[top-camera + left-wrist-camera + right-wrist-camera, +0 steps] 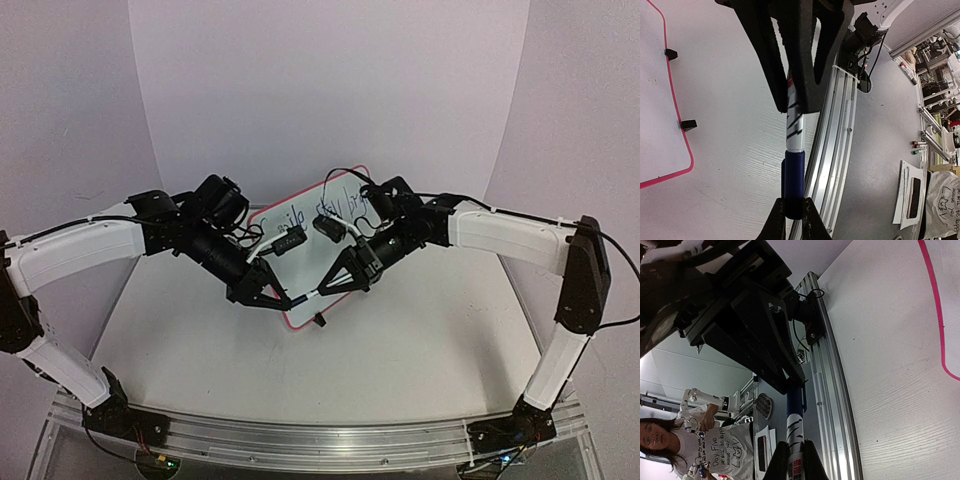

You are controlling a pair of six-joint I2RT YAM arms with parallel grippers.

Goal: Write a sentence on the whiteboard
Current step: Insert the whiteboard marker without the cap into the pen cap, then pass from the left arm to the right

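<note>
The whiteboard, white with a red-pink frame, stands propped at a slant on the table behind both grippers. The sentence runs across it in thin blue letters, partly hidden by the arms. A white marker hangs level between the grippers just above the board's near corner. My left gripper is shut on the marker's blue cap. My right gripper is shut on the marker's white barrel. In the left wrist view, two black clip feet sit on the pink frame.
An aluminium rail runs along the table's near edge. White backdrop walls enclose the back and sides. A person in a printed T-shirt stands beyond the rail. Papers lie on the grey tabletop beyond the rail.
</note>
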